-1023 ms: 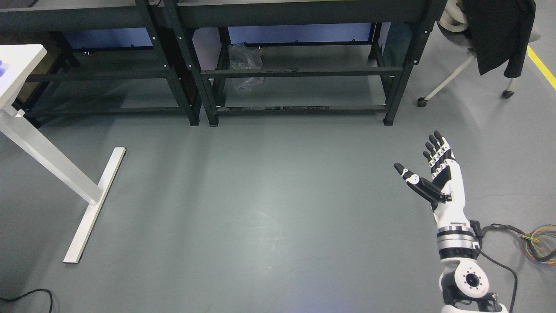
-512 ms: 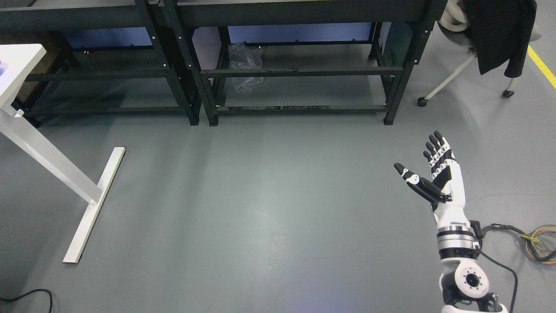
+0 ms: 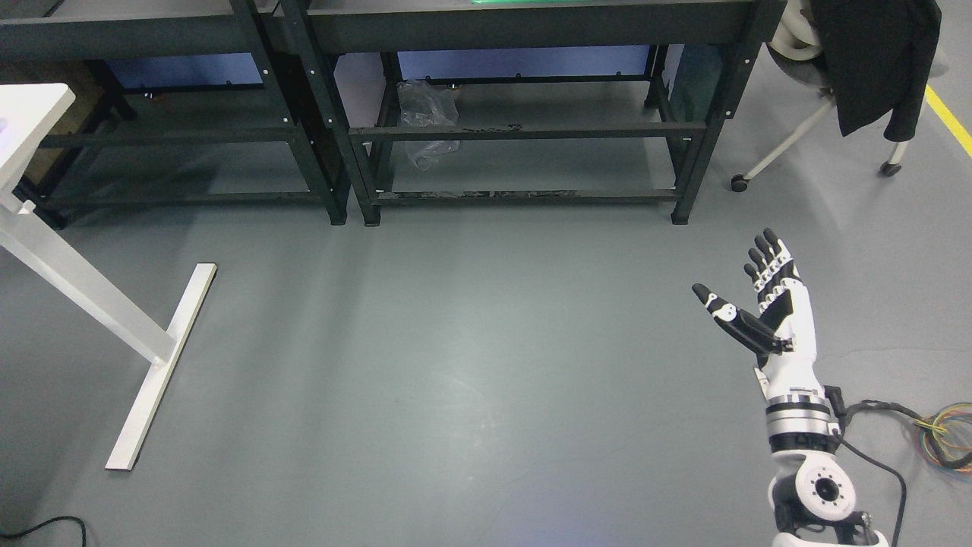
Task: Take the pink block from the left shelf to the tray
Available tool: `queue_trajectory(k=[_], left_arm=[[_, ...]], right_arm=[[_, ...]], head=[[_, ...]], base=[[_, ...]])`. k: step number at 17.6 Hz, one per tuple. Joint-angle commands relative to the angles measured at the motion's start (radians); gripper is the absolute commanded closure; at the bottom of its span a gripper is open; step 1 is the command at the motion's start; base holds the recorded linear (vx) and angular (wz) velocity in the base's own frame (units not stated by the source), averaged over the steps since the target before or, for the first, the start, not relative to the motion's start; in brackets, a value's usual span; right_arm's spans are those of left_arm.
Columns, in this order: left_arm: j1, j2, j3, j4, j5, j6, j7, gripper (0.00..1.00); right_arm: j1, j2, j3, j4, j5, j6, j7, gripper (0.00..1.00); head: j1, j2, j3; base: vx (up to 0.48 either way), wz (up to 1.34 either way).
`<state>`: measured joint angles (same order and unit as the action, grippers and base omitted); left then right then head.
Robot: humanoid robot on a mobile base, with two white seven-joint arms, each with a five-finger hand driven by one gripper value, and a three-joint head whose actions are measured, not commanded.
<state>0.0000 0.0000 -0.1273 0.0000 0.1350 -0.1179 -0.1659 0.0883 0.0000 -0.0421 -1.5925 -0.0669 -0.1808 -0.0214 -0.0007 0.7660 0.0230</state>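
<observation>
My right hand [image 3: 740, 285] is raised over the grey floor at the lower right, fingers spread and thumb out, holding nothing. No pink block shows in this view. Two black shelf units stand along the top: the left shelf [image 3: 167, 137] and the right shelf [image 3: 524, 129]. A thin strip of green shows on the top board of the right one at the picture's upper edge. My left hand is out of the picture.
A white table [image 3: 26, 114] with a white leg and foot [image 3: 159, 365] stands at the left. A crumpled clear plastic bag [image 3: 429, 121] lies in the right shelf. A chair with a dark jacket [image 3: 873, 53] is at the upper right. Cables [image 3: 942, 433] lie at the right edge.
The whole picture has shifted slightly, so the camera moved: shelves and table slid a little down and left. My right hand keeps its open pose.
</observation>
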Motion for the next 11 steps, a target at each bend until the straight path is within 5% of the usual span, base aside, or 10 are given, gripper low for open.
queue_trajectory(k=[1, 11], left_arm=[[0.020, 0.017, 0.000, -0.017, 0.000, 0.000, 0.000, 0.00], [0.020, 0.017, 0.000, -0.017, 0.000, 0.000, 0.000, 0.00]], right_arm=[[0.001, -0.017, 0.001, 0.000, -0.001, 0.000, 0.000, 0.00], [-0.001, -0.017, 0.002, 0.000, -0.001, 0.000, 0.000, 0.00]], head=[[0.0000, 0.000, 0.000], [0.0000, 0.000, 0.000]], base=[[0.063, 0.00], [0.064, 0.00]])
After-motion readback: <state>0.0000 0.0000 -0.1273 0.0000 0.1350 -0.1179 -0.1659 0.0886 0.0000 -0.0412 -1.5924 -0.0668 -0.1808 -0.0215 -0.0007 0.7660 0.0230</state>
